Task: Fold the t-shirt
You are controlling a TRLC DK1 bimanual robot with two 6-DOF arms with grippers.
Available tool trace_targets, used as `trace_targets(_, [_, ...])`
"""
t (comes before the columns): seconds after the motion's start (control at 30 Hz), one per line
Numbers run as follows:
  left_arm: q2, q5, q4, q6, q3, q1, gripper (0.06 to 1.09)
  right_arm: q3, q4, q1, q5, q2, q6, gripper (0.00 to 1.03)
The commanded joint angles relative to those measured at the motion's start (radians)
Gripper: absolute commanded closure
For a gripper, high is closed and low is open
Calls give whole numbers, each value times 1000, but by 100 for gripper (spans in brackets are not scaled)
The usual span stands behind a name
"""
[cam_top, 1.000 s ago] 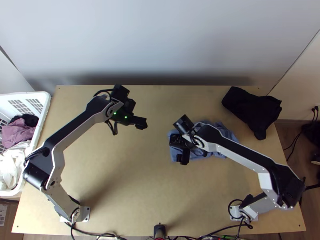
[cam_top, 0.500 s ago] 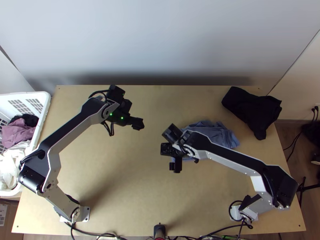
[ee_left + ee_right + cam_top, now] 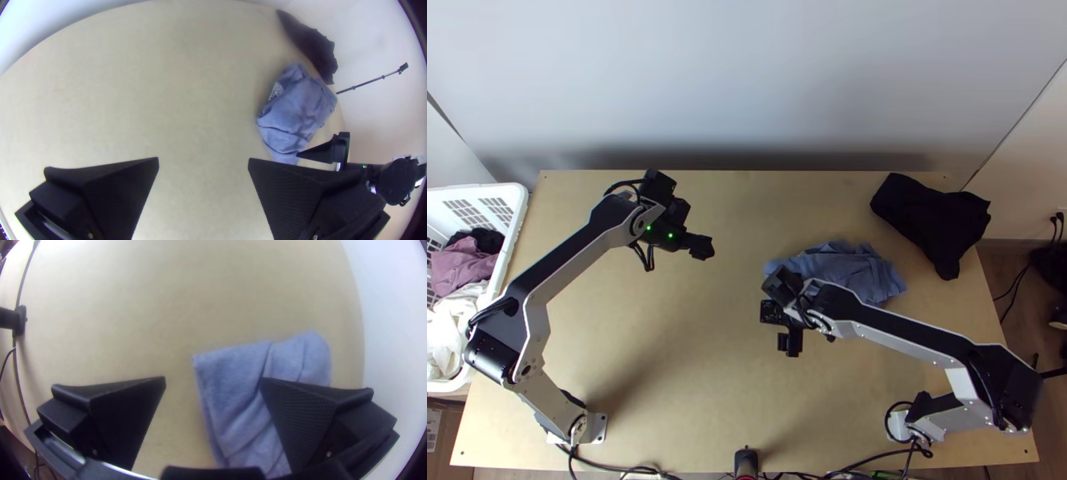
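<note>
At the table's near edge, cables [image 3: 619, 470] and a dark object [image 3: 746, 462] run out of the top view, cut off by its lower border. Beyond them, the right gripper [image 3: 790, 344] hangs at the near side of the blue t-shirt [image 3: 847, 268]. In the right wrist view, the right gripper [image 3: 212, 389] has its fingers wide apart; one covers part of the shirt, the other appears over bare table [image 3: 133, 306]. Whether that first finger touches the fabric is hard to make out.

The shirt lies right of the table's middle, bunched and creased, with overlapping layers. The right arm [image 3: 907, 340] hides some of its near side in the top view, so how far it is folded cannot be told. A small pale patterned patch [image 3: 275, 91] shows on it in the left wrist view, too blurred to make out.

To the left, a white basket [image 3: 511, 232] is cut off by the top view's edge; mauve cloth [image 3: 463, 268], white cloth [image 3: 455, 320] and dark cloth [image 3: 485, 238] overlap in it, their shapes partly hidden.

Farther up the table, well apart from the shirt, is the left gripper [image 3: 701, 248], its fingers spread with bare tabletop between them in its wrist view. Black cloth [image 3: 935, 220] lies at the far right, its folds lost in the darkness of the fabric.
</note>
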Motion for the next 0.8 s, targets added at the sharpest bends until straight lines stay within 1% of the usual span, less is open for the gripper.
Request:
trace_targets(0.0, [4,0,-1,3,4,1,11,-58,45,14,21,-22,16,5])
trace_targets(0.37, [-2,0,-5,2,-1,2,11,-108,85,-16,24,4,10,5])
trace_targets(0.77, [-2,0,-5,3,2,1,11,-139,114,-81,41,24,-1,5])
